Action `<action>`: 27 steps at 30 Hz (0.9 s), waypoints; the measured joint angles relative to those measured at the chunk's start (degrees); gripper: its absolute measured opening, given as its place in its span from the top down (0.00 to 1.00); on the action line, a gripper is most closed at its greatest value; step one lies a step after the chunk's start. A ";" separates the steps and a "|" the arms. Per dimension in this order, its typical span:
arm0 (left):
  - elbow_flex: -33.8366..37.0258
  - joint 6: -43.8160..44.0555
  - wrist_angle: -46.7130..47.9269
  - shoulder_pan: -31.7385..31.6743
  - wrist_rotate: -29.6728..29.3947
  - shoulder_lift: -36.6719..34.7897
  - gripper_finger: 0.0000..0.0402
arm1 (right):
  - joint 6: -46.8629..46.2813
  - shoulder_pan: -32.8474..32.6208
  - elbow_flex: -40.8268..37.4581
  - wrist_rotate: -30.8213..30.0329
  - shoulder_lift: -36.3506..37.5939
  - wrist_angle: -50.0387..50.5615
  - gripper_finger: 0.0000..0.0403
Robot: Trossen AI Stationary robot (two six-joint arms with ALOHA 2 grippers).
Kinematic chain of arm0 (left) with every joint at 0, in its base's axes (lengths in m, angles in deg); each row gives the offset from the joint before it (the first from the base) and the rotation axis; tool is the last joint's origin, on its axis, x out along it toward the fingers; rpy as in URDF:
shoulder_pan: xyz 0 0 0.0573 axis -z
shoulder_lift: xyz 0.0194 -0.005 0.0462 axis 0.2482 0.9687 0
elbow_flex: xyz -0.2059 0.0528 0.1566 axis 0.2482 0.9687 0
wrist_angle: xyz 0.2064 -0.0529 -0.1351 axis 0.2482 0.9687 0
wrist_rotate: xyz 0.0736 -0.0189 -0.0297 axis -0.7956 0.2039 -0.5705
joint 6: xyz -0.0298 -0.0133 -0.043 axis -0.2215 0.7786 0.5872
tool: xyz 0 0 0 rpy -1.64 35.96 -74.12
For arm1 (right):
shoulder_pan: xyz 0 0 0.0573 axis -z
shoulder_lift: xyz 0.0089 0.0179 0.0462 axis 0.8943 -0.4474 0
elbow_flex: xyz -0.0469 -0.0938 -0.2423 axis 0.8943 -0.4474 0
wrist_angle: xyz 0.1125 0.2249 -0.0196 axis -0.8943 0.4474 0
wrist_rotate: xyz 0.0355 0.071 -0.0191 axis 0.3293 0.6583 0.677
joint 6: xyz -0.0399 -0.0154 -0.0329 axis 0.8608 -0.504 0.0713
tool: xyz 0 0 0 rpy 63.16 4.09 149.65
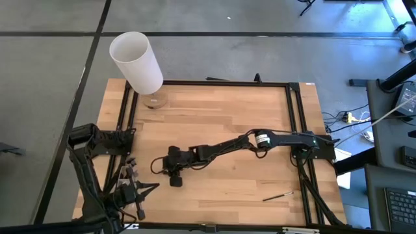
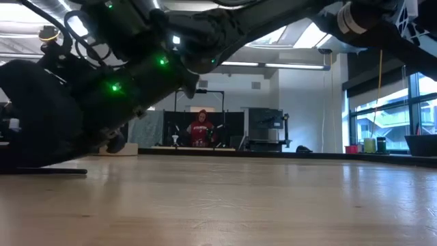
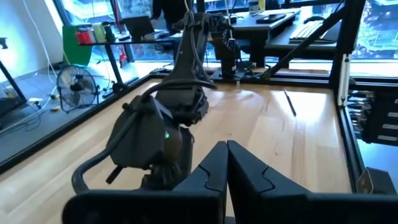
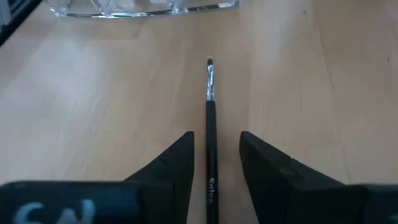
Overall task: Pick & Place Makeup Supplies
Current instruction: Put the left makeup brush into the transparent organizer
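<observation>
A thin makeup brush with a dark handle and a small bristle tip lies flat on the wooden table. My right gripper is low over it and open, one finger on each side of the handle with a gap on both sides. In the high view this gripper reaches to the table's left-centre. A second brush lies on the table near the front right, and it also shows in the left wrist view. My left gripper is shut on nothing at the near left corner.
A clear holder stands just beyond the brush's bristle end. A tall white cylinder rises at the table's far left corner. A dark frame borders the table. A person shows in the room far behind.
</observation>
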 joint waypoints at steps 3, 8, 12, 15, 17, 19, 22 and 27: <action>0.00 0.02 0.00 -0.24 1.02 0.00 0.99 | 0.27 -0.02 0.28 -0.98 -0.15 2.29 0.69; 0.00 0.08 0.02 -0.65 3.62 0.02 0.98 | 5.52 -0.02 0.41 -1.55 0.13 12.36 0.82; 0.00 0.08 0.01 -0.72 4.49 0.02 0.99 | 6.74 -0.04 0.41 -1.47 0.09 19.62 0.96; 0.00 0.08 0.02 -0.72 5.62 0.03 0.99 | 6.36 -0.05 0.28 -1.60 0.21 26.70 0.97; 0.00 0.08 0.02 -0.72 6.04 0.04 0.99 | 5.65 -0.06 0.28 -1.59 0.58 29.55 0.96; 0.00 0.08 -0.03 -0.72 6.04 0.04 0.99 | 5.00 -0.06 0.28 -1.55 0.78 32.91 0.96; 0.00 0.06 -0.18 -0.72 6.03 0.04 0.98 | 4.29 -0.12 0.84 -1.41 1.57 38.80 0.97; 0.00 0.01 -0.20 -0.72 6.04 0.04 0.99 | 2.05 -0.97 6.56 -1.05 1.85 51.86 0.96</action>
